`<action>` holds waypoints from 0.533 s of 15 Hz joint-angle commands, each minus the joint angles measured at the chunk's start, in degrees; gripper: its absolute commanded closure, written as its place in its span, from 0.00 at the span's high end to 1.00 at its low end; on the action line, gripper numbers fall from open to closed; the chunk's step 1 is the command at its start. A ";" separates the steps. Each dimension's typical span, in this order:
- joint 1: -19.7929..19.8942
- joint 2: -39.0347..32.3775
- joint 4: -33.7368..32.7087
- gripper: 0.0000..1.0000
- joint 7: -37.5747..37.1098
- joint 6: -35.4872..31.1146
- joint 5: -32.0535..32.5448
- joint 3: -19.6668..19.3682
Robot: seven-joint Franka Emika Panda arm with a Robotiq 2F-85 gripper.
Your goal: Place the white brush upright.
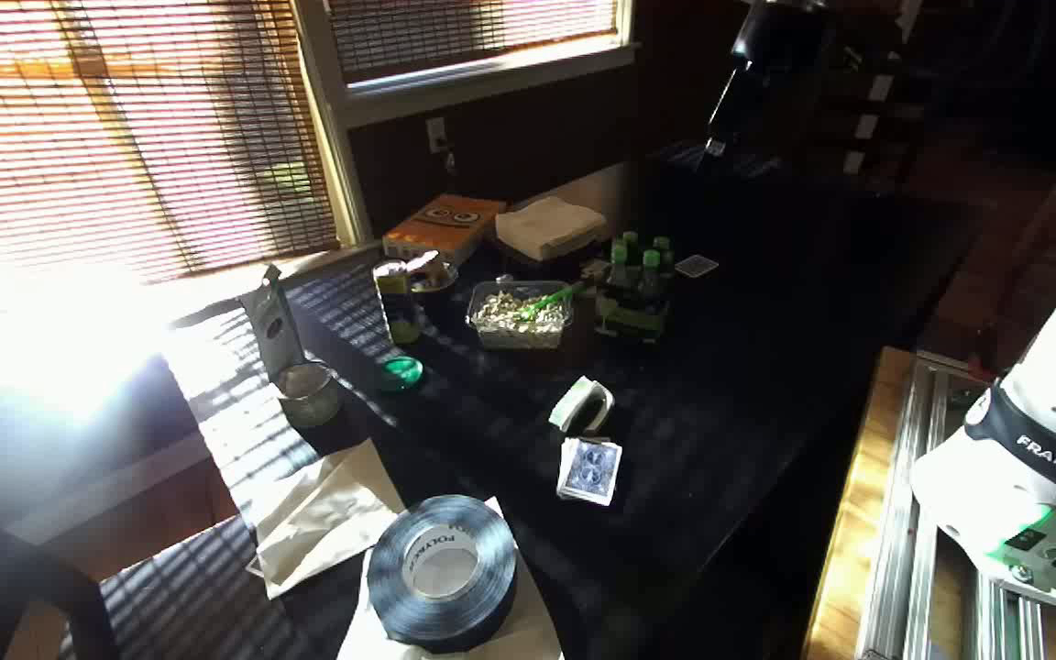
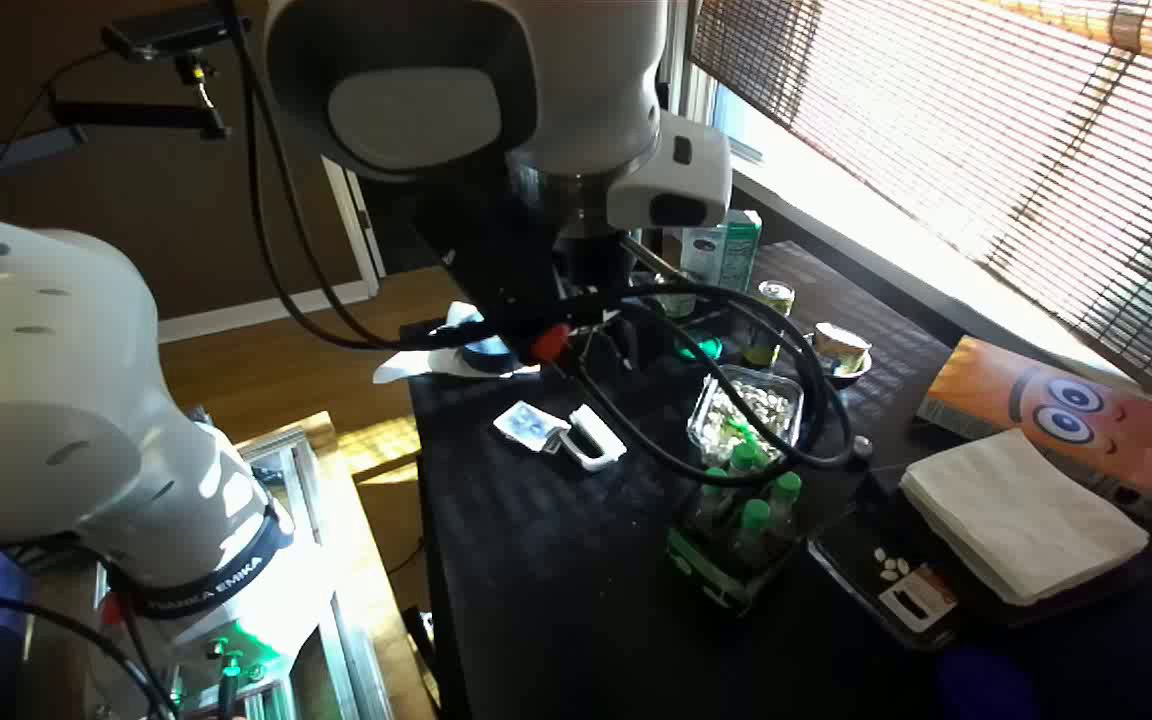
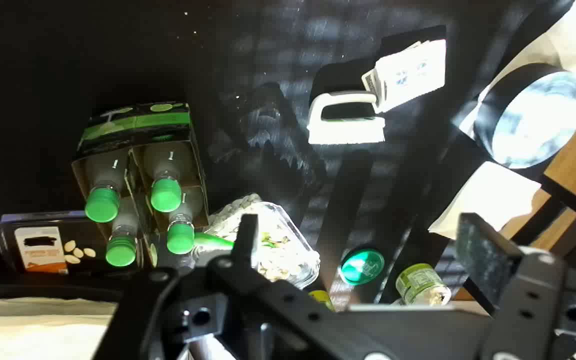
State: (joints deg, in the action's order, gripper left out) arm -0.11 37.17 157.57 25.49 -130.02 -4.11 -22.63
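The white brush [image 3: 346, 132] lies on its side on the dark table, its looped handle and bristles seen side-on in the wrist view. It also shows in both exterior views [image 1: 574, 406] [image 2: 596, 440], beside a deck of cards. My gripper [image 3: 360, 240] is open, with its fingers wide apart and nothing between them. It hangs well above the table, apart from the brush, which shows beyond the fingertips in the wrist view. In an exterior view the gripper [image 2: 601, 345] is partly hidden by cables. It shows as a dark shape near the top of the remaining exterior view.
Cards [image 3: 410, 75] lie right next to the brush. A bottle carrier [image 3: 135, 127] and a clear food tub [image 3: 288, 245] with a green utensil stand nearby. A green lid [image 3: 363, 266], a jar [image 3: 420, 285], a tape roll [image 1: 441, 568] and napkins [image 2: 1026, 515] are also on the table.
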 commanded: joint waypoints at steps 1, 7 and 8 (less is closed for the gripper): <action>1.31 -0.29 -0.11 1.00 0.80 0.24 -1.12 1.36; 5.07 -0.81 -0.09 1.00 -18.39 1.97 1.48 13.23; 5.48 -0.88 -0.08 1.00 -22.52 3.20 1.71 15.81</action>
State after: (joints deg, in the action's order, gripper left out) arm 2.72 36.91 157.58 13.71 -129.44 -3.77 -14.19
